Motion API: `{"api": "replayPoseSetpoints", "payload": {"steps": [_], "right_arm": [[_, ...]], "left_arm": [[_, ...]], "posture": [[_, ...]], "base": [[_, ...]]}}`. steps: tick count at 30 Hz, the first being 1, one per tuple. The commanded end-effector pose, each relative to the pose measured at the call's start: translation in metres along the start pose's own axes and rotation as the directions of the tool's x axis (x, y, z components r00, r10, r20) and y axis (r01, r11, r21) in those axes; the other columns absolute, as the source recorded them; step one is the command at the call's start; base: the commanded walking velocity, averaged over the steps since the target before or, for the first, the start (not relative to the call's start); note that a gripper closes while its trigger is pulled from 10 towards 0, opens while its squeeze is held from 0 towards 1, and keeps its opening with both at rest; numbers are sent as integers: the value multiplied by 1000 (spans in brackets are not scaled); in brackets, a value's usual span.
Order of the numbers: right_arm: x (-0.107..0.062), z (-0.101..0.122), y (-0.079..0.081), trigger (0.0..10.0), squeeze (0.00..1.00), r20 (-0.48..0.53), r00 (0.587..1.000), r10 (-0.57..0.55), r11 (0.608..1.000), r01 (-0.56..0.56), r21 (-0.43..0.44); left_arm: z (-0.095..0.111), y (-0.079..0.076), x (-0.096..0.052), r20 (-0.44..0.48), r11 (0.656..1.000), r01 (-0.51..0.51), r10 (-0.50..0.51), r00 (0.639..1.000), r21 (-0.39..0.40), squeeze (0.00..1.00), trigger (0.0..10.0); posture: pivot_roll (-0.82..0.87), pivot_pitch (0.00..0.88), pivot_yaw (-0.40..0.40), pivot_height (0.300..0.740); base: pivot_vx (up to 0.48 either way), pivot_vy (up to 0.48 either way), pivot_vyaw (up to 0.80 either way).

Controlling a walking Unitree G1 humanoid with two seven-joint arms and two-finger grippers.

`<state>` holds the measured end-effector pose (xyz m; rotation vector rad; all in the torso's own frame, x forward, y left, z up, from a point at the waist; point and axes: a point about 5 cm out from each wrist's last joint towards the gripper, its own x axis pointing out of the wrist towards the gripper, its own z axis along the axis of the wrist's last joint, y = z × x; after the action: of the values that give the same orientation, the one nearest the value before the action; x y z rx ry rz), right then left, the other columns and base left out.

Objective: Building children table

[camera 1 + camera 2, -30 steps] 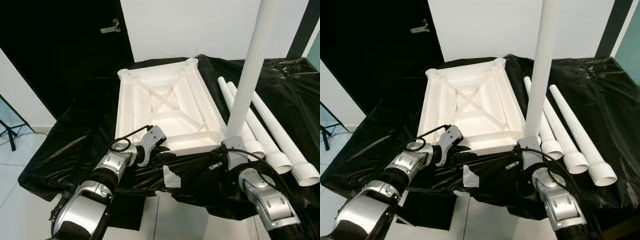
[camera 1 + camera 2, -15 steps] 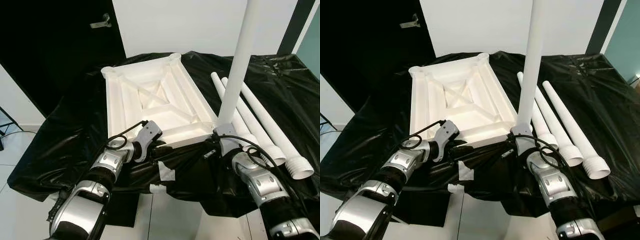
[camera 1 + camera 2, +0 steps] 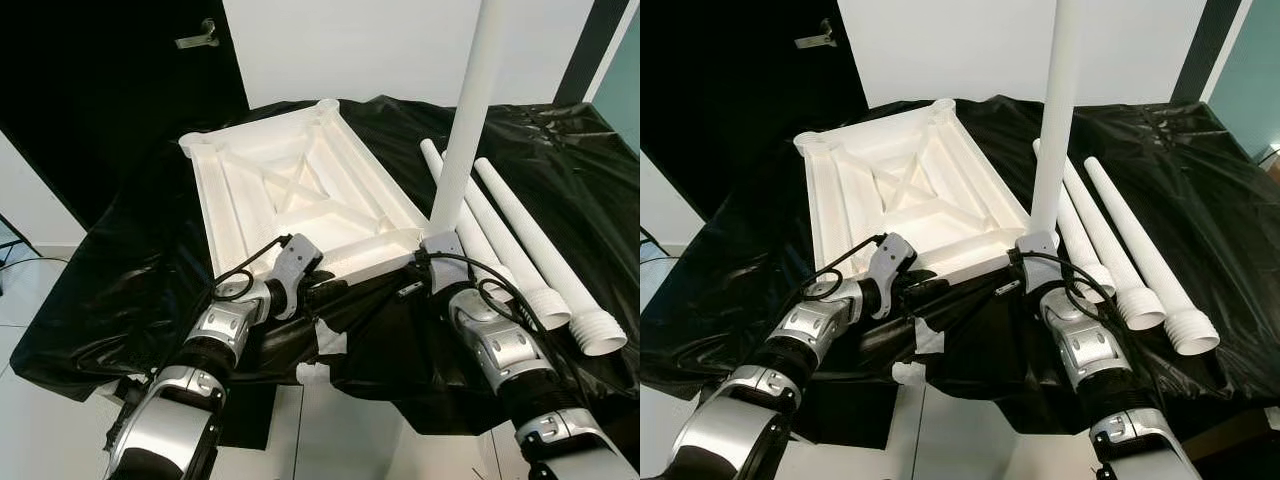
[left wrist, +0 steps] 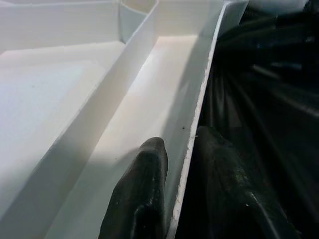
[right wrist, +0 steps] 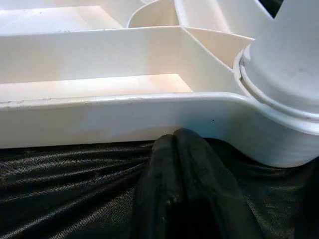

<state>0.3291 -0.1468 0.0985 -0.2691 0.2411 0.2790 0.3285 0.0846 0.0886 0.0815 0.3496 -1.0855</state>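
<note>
Tabletop (image 3: 300, 190) rotated since earlier frame

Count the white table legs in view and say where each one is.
4. One leg stands upright in the tabletop's near right corner; three loose legs lie side by side on the black cloth right of it.

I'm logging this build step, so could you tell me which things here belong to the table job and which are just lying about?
Job:
- tabletop, upside down
- leg standing in its near corner
- three loose legs
- left gripper clamping the near rim
- right gripper by that corner

Lying about:
- black sheet
- tape scraps
- door handle
</note>
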Motion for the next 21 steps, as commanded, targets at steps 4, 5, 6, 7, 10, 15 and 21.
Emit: {"api": "replayPoseSetpoints", "payload": {"steps": [4, 5, 6, 7, 10, 15, 21], "right_arm": [[6, 13, -11, 10000, 0, 38, 994, -103, 995, 104, -8], [6, 13, -11, 10000, 0, 38, 994, -103, 995, 104, -8], [3, 14, -6, 10000, 0, 47, 994, -95, 995, 96, 0], [1, 14, -1, 10000, 0, 55, 995, -89, 996, 89, 6], [-4, 12, 6, 10000, 0, 60, 995, -82, 997, 81, 17], [-23, 0, 18, 10000, 0, 45, 994, -100, 994, 97, 56], [-32, -6, 22, 10000, 0, 40, 993, -107, 992, 104, 68]], "left_arm": [[-25, -41, 21, -12, 964, 259, -260, 965, -68, 0, 10000], [-25, -41, 21, -12, 964, 259, -260, 965, -68, 0, 10000], [-20, -41, 21, 23, 962, 266, -265, 964, -65, 141, 10000], [-17, -40, 20, 52, 960, 271, -268, 962, -66, 322, 10000], [-12, -39, 18, 83, 958, 278, -272, 959, -73, 1000, 10000], [-3, -40, 9, 152, 935, 346, -332, 931, -79, 1000, 10000], [11, -34, 5, 206, 940, 338, -323, 924, -40, 0, 10000]], "posture": [[-139, 0, 72, 740], [-139, 0, 72, 740], [-137, 0, 68, 740], [-137, 0, 67, 740], [-138, 0, 67, 740], [-154, 0, 73, 740], [-176, 0, 87, 740]], "base": [[0, 0, 0], [0, 0, 0], [0, 0, 0], [0, 0, 0], [0, 0, 0], [0, 0, 0], [0, 0, 0]]}}
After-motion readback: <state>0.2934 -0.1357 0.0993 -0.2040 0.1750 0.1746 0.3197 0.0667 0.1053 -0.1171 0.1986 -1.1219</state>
